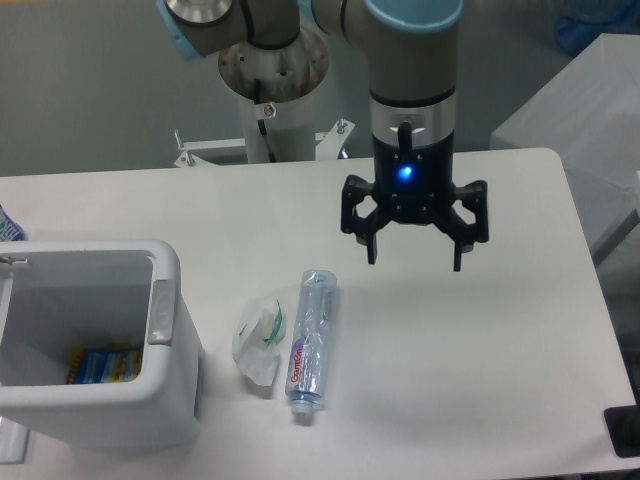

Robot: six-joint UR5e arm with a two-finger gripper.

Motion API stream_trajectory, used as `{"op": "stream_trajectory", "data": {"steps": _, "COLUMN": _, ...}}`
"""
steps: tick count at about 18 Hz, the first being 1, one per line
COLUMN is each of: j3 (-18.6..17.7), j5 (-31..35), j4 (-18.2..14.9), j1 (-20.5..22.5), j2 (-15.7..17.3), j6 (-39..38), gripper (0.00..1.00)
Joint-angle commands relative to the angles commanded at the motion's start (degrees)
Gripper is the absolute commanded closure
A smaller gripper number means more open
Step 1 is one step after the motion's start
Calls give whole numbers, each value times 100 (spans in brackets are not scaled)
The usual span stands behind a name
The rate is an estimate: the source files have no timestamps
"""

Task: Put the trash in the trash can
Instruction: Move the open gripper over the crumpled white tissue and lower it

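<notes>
The tool [415, 258] hangs spread wide and empty above the bench [500, 360]. Left of it and nearer the camera lie the bottle [311, 345] and, just beside it, the wrapper [259, 340]. Further left stands the trash can [150, 400], a blue-and-yellow packet [103, 364] inside.

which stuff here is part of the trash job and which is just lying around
Part of the job:
- crumpled white wrapper
- crushed clear bottle
- white trash can
- gripper, open, hanging above the table

Just lying about:
- blue-and-yellow packet, inside the can
- blue item at the left edge, mostly cut off
</notes>
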Motion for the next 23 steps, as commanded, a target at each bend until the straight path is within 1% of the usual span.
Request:
{"op": "stream_trajectory", "data": {"steps": 3, "j3": 17, "j5": -26, "j4": -17, "j1": -9, "j2": 9, "j6": -17, "gripper": 0}}
{"op": "stream_trajectory", "data": {"steps": 5, "j3": -44, "j5": -35, "j4": -44, "j1": -26, "j2": 9, "j6": -53, "gripper": 0}}
{"op": "stream_trajectory", "data": {"steps": 10, "j3": -465, "j5": -44, "j4": -9, "j1": -79, "j2": 35, "j6": -53, "gripper": 0}}
{"op": "stream_trajectory", "data": {"steps": 12, "j3": -728, "j5": -53, "j4": 79, "j1": -88, "j2": 44, "j6": -53, "gripper": 0}}
{"op": "stream_trajectory", "data": {"steps": 15, "j3": -1071, "j5": -18, "j4": 333, "j1": -97, "j2": 53, "j6": -97, "gripper": 0}}
{"op": "stream_trajectory", "data": {"steps": 19, "j3": -1879, "j5": -18, "j4": 851, "j1": -290, "j2": 228, "j6": -89, "gripper": 0}}
{"op": "stream_trajectory", "data": {"steps": 20, "j3": -2020, "j5": -18, "j4": 940, "j1": -360, "j2": 237, "j6": -71, "gripper": 0}}
{"op": "stream_trajectory", "data": {"steps": 23, "j3": -2214, "j5": -18, "j4": 993, "j1": -614, "j2": 176, "j6": 209, "gripper": 0}}
